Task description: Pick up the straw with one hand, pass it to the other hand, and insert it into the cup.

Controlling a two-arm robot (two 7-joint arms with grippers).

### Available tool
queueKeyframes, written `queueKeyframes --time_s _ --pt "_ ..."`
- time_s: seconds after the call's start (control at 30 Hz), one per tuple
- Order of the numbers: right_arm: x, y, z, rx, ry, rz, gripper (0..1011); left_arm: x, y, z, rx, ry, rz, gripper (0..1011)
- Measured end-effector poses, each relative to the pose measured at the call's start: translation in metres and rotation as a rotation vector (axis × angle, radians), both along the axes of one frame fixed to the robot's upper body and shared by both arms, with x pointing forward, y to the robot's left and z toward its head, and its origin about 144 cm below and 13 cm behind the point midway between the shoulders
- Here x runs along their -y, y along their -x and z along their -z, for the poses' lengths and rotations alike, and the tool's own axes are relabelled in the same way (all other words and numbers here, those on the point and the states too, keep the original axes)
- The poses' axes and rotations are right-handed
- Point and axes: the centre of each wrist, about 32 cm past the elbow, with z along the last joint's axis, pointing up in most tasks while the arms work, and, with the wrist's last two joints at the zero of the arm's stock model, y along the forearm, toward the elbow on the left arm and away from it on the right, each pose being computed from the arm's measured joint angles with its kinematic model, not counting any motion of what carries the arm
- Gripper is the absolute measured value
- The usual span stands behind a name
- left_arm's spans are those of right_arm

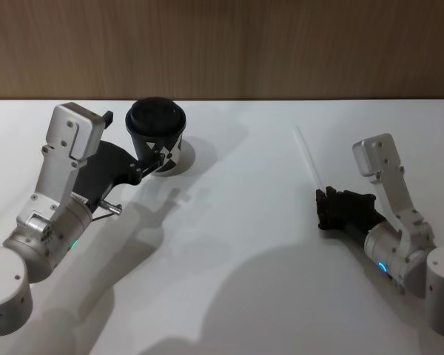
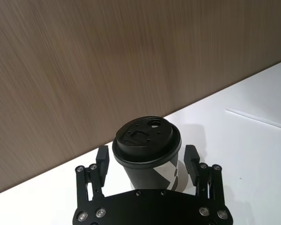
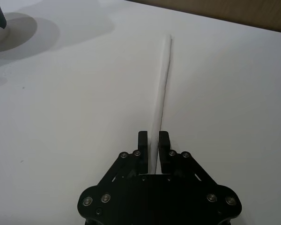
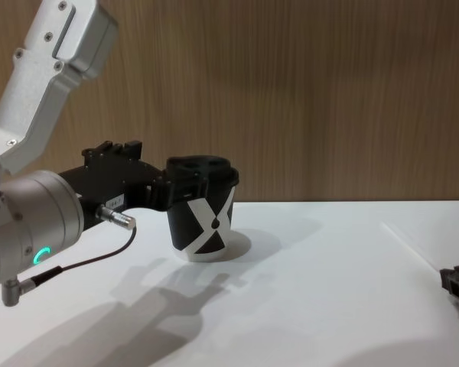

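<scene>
Left gripper (image 2: 147, 159) is at the black lidded paper cup (image 1: 157, 133), upper left of centre in the head view. Its 2 fingers (image 2: 102, 161) are spread wide, 1 on each side, standing just off the lid. There's a bold white X on the cup's side, and no other writing can be read. At the right of that view, the right gripper (image 3: 153, 140) is pinched narrow on the near end of the white straw (image 1: 308, 159), which stretches away over the white table (image 1: 244, 281) toward the wood-panelled wall (image 1: 281, 44).
</scene>
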Motion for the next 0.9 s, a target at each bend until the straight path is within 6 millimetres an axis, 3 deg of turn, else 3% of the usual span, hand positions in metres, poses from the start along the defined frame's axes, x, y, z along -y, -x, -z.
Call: queueKeyframes --time_s 0.9 --pt "0.012 0.002 0.001 0.045 -0.02 0.054 5 0.0 0.0 0.0 0.0 0.0 0.0 1003"
